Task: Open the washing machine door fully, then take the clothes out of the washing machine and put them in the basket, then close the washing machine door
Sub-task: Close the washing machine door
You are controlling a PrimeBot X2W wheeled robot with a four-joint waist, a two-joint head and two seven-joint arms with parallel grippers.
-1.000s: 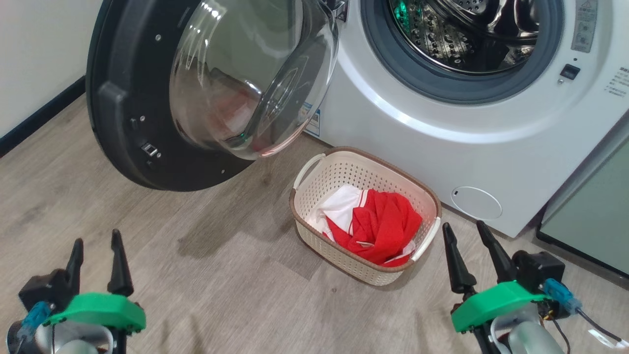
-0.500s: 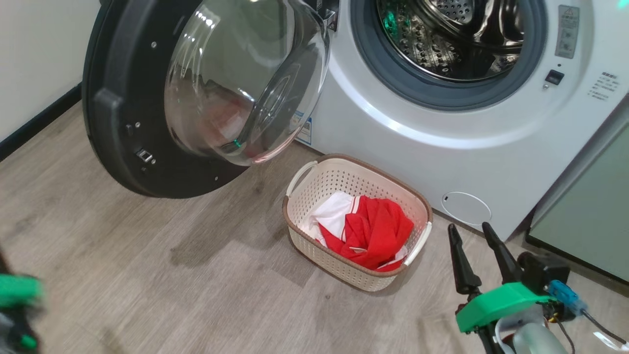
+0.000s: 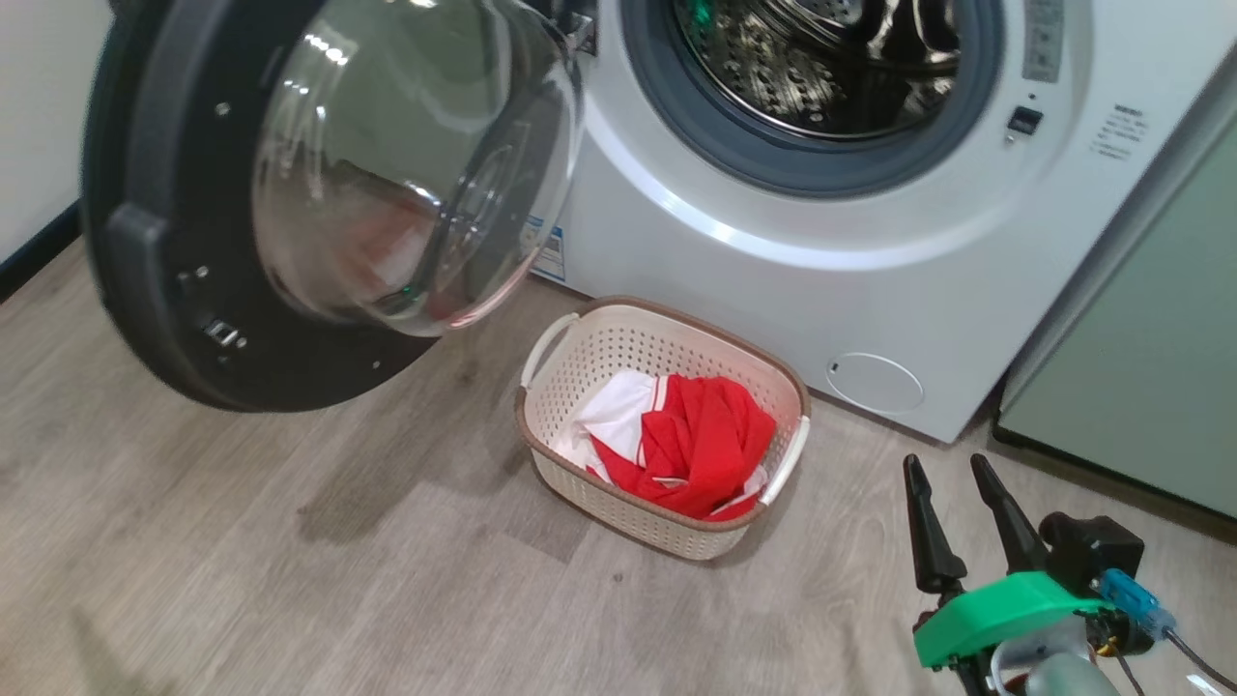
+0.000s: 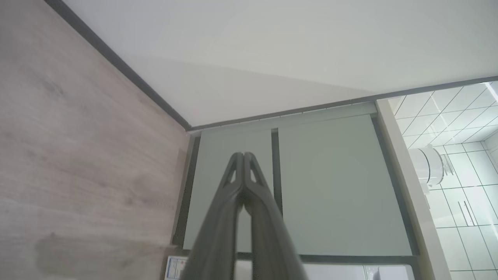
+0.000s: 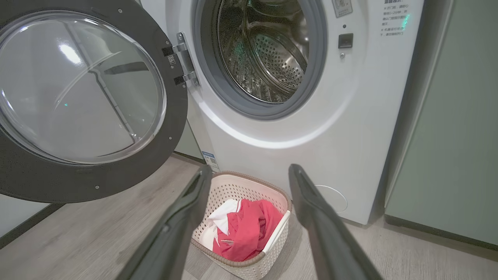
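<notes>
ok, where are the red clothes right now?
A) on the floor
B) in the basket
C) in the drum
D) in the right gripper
B: the clothes lie inside the basket, which stands on the floor before the washing machine, and the drum looks bare.

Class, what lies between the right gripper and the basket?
Bare wooden floor, seen in the head view, separates the right gripper from the basket.
</notes>
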